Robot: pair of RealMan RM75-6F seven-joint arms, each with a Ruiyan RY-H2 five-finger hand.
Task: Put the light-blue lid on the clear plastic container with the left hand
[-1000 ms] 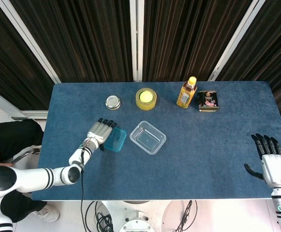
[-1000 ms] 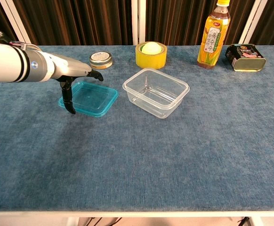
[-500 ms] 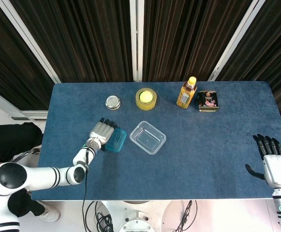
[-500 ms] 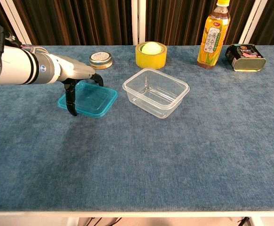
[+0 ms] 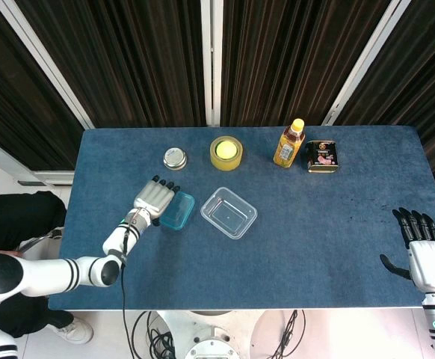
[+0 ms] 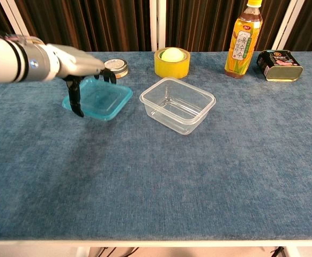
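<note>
Partly hidden lid (image 6: 99, 99) under fingers (image 6: 74, 98)

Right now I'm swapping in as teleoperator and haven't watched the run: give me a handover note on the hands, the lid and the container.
Left hand: holds the light-blue lid by its left edge; the lid appears raised off the table, left of the clear plastic container.
Right hand: open, holding nothing, at the table's near right corner.
Container: upright, open, uncovered, mid-table.
Done: lid grasped and seemingly lifted.
Left: carry the lid right over the container, lower it square onto the rim, release.
</note>
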